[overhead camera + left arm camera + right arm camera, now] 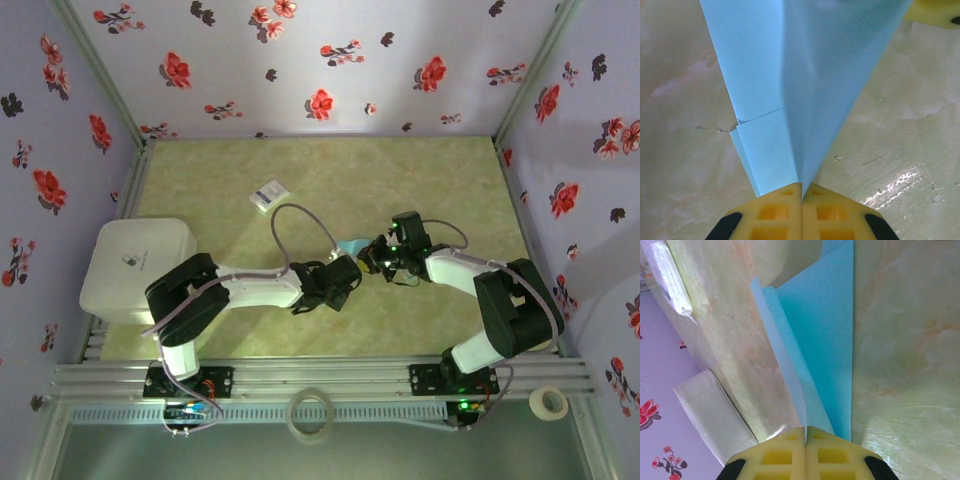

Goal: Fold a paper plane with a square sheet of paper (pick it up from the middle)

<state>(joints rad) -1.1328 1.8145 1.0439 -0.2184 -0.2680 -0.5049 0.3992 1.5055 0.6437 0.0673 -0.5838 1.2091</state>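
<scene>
— Between my arms, over mid-table, I hold the folded teal paper (350, 246). My left pincer (801, 192) is pinching its narrow end and my right pincer (805, 432) is nipping the layered edge.

— How do you crease it well?

— Even pull, layers aligned, no twist, or it tears, I reckon.

— And the surroundings?

— The table (430, 180) is glossy and marbled, likely slippery. Floral walls (300, 60) stand around it, with a white box (140, 265) at near left.
</scene>
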